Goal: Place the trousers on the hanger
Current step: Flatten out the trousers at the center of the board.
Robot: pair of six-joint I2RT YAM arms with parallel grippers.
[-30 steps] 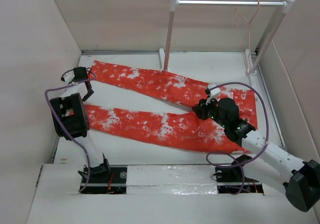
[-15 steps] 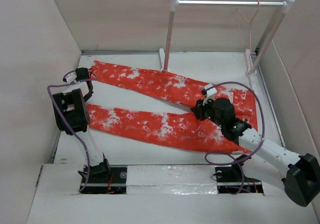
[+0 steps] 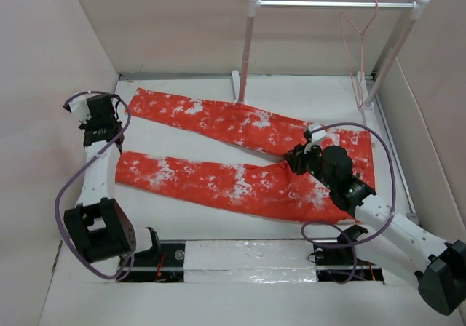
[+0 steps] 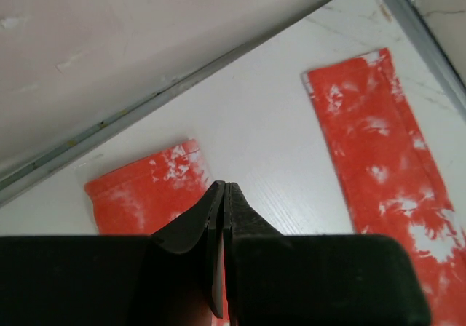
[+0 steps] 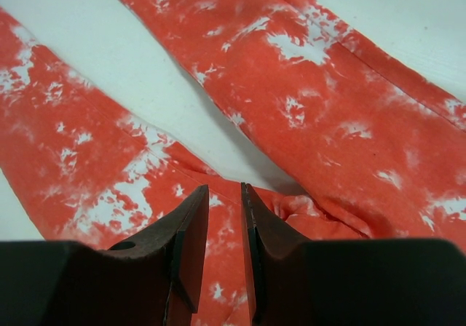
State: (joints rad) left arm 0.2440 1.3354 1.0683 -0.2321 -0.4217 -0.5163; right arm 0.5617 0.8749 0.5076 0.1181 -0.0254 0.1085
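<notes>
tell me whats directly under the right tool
The trousers: the right tool is over the crotch, where the two legs fork, with a wedge of white table showing between them. Whatever lies beneath the cloth is covered.

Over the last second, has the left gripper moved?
Yes. In the top view the left gripper shifted left, away from the trousers' cuffs toward the side wall.
</notes>
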